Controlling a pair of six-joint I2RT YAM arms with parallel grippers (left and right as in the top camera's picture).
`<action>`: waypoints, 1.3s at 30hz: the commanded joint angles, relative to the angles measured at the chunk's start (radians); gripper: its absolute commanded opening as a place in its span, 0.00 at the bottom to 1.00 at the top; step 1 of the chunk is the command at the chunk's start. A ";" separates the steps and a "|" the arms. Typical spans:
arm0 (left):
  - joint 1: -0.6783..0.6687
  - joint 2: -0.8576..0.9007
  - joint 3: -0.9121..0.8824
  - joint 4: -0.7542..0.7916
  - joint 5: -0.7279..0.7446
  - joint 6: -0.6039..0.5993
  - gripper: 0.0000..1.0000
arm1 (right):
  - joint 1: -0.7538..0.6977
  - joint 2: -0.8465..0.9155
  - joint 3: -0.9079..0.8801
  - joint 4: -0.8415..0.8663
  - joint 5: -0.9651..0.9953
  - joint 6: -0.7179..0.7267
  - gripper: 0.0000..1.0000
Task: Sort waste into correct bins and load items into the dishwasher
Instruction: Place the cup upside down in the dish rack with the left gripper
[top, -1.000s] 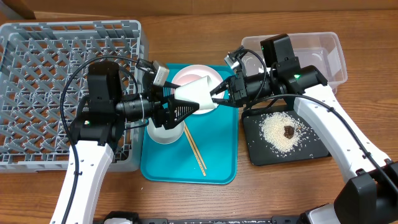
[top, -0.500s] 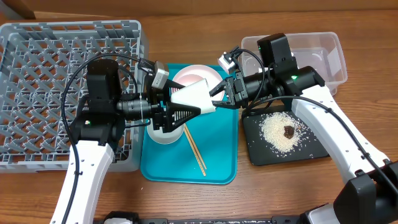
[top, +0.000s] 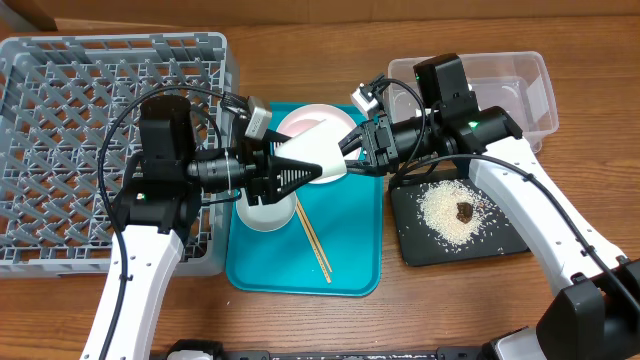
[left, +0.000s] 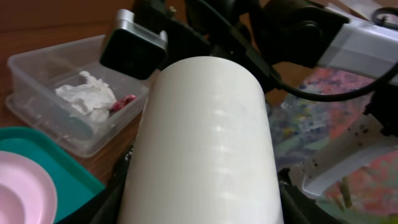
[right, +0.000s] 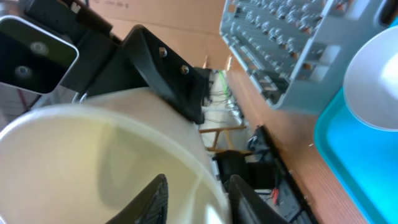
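Lying sideways in left gripper (top: 300, 166), white cup (top: 318, 150), mouth toward right gripper (top: 348, 158)

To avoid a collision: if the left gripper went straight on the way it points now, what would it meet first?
Probably the right gripper, which faces it at the rim of the white cup held by the left gripper.

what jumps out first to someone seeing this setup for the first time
The white cup held in mid-air above the teal tray, gripped round its body by the left gripper while the right gripper straddles its rim. Next, the pile of rice with a dark lump on the black tray at right, and the big grey rack at left.
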 joint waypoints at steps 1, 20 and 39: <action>0.035 0.005 0.017 -0.022 -0.130 0.023 0.40 | -0.030 -0.009 0.015 -0.052 0.188 0.000 0.39; 0.384 0.002 0.109 -0.536 -0.988 -0.038 0.18 | -0.407 -0.153 0.016 -0.549 1.074 -0.197 0.41; 0.526 0.145 0.113 -0.533 -1.275 -0.162 0.25 | -0.490 -0.194 0.015 -0.638 1.088 -0.271 0.42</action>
